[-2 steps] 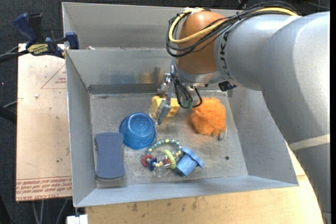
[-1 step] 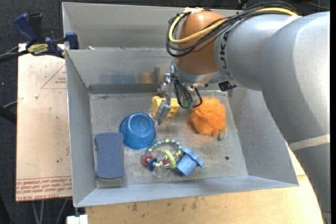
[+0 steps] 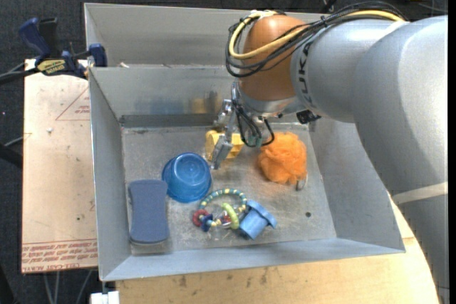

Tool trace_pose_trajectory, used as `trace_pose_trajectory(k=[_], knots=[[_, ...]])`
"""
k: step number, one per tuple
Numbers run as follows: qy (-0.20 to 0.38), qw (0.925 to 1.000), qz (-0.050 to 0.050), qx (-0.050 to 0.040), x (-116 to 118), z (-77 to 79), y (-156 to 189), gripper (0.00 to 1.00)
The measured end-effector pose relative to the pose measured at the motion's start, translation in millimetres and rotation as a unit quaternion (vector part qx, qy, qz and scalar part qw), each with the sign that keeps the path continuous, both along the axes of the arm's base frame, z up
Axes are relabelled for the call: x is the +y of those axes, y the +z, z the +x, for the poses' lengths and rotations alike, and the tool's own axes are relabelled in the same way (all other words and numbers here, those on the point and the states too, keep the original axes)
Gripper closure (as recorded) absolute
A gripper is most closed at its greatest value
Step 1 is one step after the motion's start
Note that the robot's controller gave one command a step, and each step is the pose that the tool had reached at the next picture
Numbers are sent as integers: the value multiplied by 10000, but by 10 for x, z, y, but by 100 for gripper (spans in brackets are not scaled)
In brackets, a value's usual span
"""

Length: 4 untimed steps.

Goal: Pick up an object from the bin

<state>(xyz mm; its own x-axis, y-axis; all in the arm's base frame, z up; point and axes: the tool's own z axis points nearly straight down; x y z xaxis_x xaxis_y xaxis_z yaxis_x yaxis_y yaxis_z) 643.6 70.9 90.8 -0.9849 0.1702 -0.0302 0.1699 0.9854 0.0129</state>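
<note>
Nearest the front wall of the bin point(image 3: 107, 174) lie a blue oblong pad point(image 3: 148, 213) and a beaded ring toy point(image 3: 217, 213), both well apart from the arm. Just behind them stands a round blue cup point(image 3: 187, 178), mouth down.

Past the cup, toward the middle of the floor, the gripper point(image 3: 224, 146) is low over a small yellow thing point(image 3: 214, 137). An orange fuzzy ball point(image 3: 283, 156) sits beside it on the right.

The step looks like the final descent or the grasp itself. Whether the gripper is spread or closed I cannot tell, as the wrist covers it. Next it must be sure of its hold on the yellow thing and lift straight up, clear of the cup.

The yellow thing seems blocky and hard-edged, perhaps a toy brick. It is mostly hidden, lying just beside the cup.
</note>
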Motion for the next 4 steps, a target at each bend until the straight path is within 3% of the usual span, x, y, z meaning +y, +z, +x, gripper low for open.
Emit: trace_pose_trajectory(k=[4], knots=[[1,10000,-1,0,0,0,0,100]])
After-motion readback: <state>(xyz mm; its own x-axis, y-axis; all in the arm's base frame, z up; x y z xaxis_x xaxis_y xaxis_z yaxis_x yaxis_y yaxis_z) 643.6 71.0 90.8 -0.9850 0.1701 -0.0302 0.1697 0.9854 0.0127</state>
